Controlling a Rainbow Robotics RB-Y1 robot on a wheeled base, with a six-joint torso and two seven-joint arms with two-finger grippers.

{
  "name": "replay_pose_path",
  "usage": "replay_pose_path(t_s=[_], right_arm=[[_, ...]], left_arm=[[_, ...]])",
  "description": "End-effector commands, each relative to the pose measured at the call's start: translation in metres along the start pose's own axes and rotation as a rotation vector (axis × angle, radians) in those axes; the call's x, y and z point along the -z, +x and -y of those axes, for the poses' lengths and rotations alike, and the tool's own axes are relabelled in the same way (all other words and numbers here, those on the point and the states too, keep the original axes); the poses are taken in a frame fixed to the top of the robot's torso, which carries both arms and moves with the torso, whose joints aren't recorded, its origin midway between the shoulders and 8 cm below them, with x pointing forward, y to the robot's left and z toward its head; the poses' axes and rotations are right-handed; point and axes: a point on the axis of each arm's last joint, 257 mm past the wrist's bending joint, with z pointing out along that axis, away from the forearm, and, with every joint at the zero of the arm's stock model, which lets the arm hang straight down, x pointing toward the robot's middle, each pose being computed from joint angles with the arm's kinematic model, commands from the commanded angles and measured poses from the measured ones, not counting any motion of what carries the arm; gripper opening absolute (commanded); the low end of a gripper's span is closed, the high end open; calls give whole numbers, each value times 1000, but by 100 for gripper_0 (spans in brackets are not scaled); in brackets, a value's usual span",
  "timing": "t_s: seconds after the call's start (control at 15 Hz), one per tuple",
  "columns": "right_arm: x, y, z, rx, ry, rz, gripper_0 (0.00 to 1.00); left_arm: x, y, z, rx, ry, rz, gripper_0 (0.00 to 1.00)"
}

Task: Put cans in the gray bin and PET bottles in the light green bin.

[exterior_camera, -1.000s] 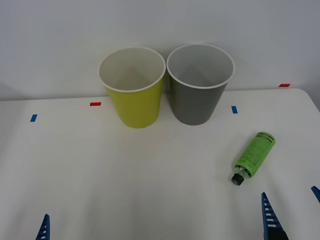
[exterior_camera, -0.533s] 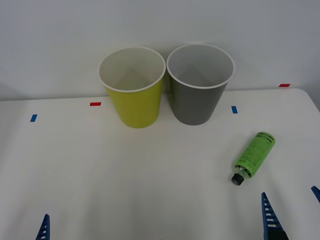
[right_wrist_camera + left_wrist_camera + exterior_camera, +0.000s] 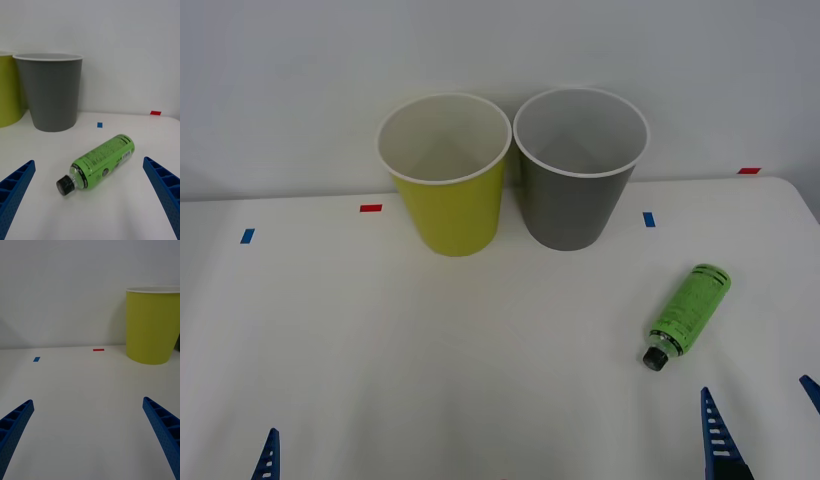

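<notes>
Two bins upright at the back of the white table (image 3: 380,340), one bottle lying on its side to the right.

The light green bin (image 3: 448,200) and the gray bin (image 3: 576,195) stand just beside each other against the wall. The PET bottle (image 3: 689,312) lies right of them, black cap toward the robot, with the right gripper (image 3: 90,195) near it, fingers spread wide and empty. The left gripper (image 3: 88,435) hovers at the near left edge, likewise spread and empty.

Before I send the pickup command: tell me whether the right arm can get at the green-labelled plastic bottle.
Probably yes. The small green-labelled plastic bottle lies on its side on the white table, just ahead of the open right gripper, with nothing between them.
</notes>
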Motion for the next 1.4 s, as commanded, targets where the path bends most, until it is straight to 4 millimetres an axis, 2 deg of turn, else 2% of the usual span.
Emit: replay_pose_path(t_s=[0.07,0.33,0.47,0.6,1.07,1.4], right_arm=[[7,8,-13,-26,-8,-16,100],[5,8,-26,-64,-27,-15,100],[-8,7,-23,-86,-17,-27,95],[-26,7,-12,-101,10,-63,94],[-63,9,38,-59,99,-240,94],[-84,15,54,-153,158,-335,94]], left_arm=[[0,0,0,0,0,0,100],[0,0,0,0,0,0,100],[0,0,0,0,0,0,100],[0,0,0,0,0,0,100],[0,0,0,0,0,0,100],[0,0,0,0,0,0,100]])
